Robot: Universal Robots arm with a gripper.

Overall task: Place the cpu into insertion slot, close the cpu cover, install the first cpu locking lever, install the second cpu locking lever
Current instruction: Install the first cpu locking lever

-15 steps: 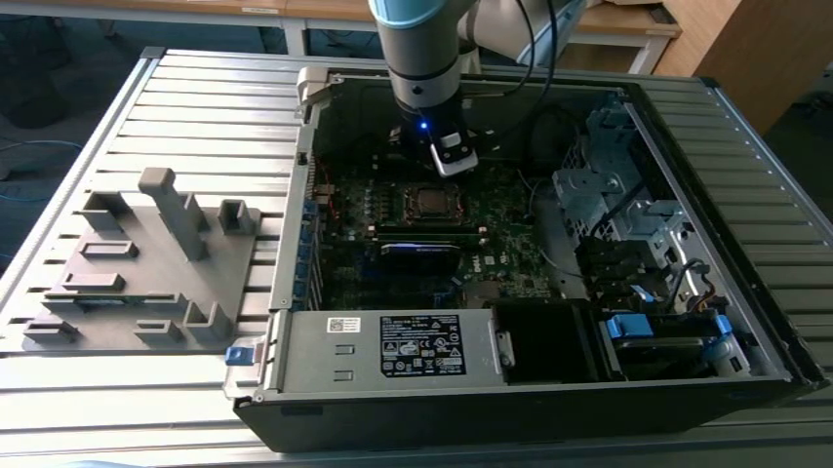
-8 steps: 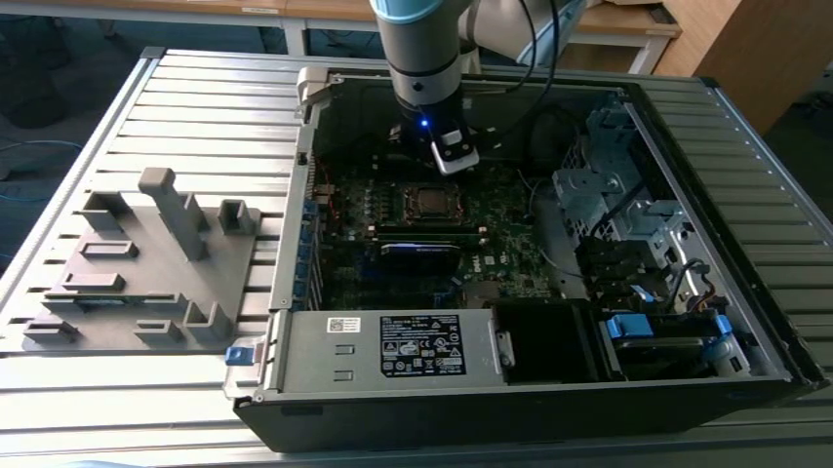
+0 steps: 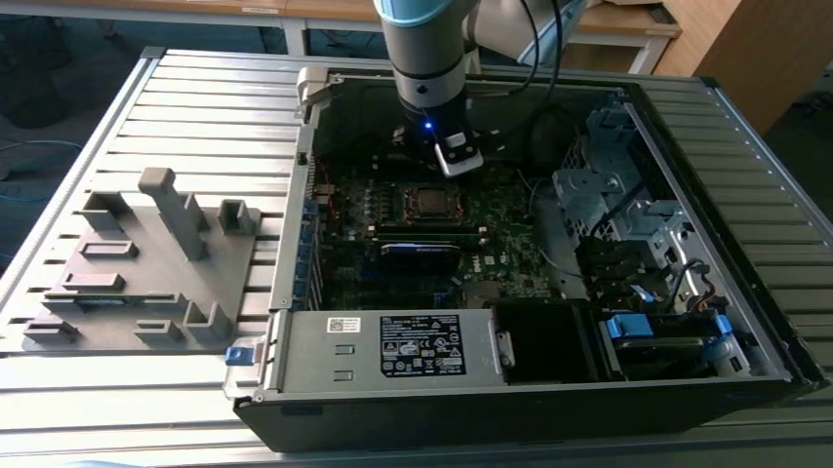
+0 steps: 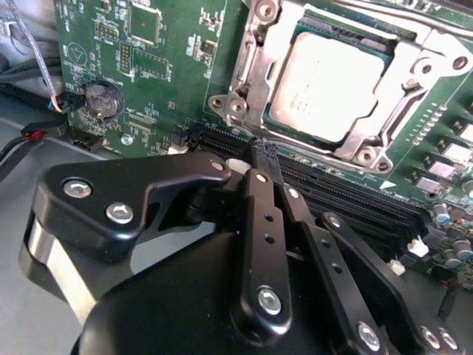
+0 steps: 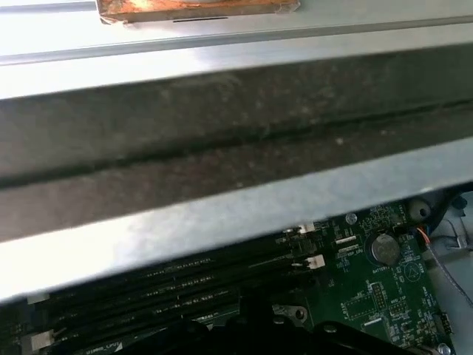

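Note:
The cpu (image 4: 329,85), a flat square with a dull silver top, lies in the insertion slot (image 3: 427,201) on the green board. The cpu cover (image 4: 255,63), a silver metal frame, lies flat around the cpu's edges. A thin metal lever rod (image 4: 395,13) runs along the socket's far side. My gripper (image 4: 264,150) hangs just beside the socket, over the long black memory slots, with its black fingers (image 4: 259,200) pressed together on nothing. In the exterior view the gripper (image 3: 451,166) hovers just behind the socket, inside the open computer case.
Long black memory slots (image 4: 355,203) run beside the socket, and a coin battery (image 4: 102,100) sits further off. The case's metal wall (image 5: 222,214) stands close by. A grey fixture tray (image 3: 143,263) lies at the exterior view's left. Drive cages and cables (image 3: 625,224) fill the right.

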